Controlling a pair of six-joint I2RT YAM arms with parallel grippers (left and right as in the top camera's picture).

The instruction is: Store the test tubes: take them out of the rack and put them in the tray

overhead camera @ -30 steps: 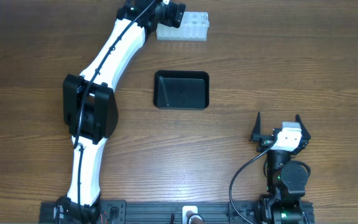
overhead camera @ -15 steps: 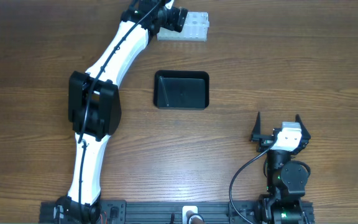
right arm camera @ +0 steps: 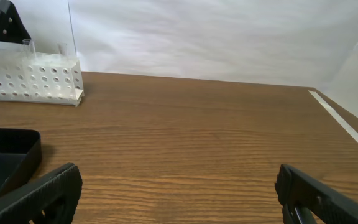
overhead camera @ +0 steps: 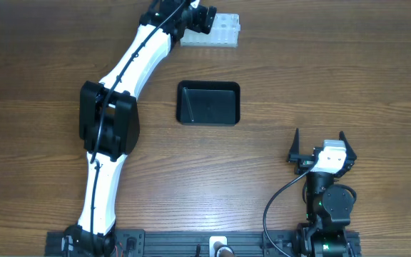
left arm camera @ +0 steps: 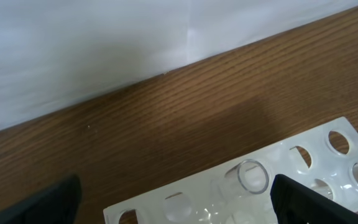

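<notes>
Tubes (left arm camera: 252, 176) are still in the rack (overhead camera: 216, 32), which sits at the far edge of the tabletop (overhead camera: 348, 71), about midway along it, but one's been pulled already. Left gripper (left arm camera: 176, 183) has its fingers (left arm camera: 303, 199) spread wide and holding nothing. It hangs just above the rack with one tube's rim between them, closer to one finger than the other. What changed over the last second: that gripper slid a little along the rack, from its left end toward the middle, then slowed to a creep, and the left arm's elbow swung slightly with it. I read that as lining up on a tube, not grabbing one. The next bit should be centring on it, dropping down and closing. Right gripper (overhead camera: 320, 140) hasn't budged; its fingers are spread too, and it's parked toward the near right corner, well apart from everything. Tray (overhead camera: 207, 103) is in the middle of the tabletop, on the near side of the rack. I can spot one tube in it, so the job's under way.
</notes>
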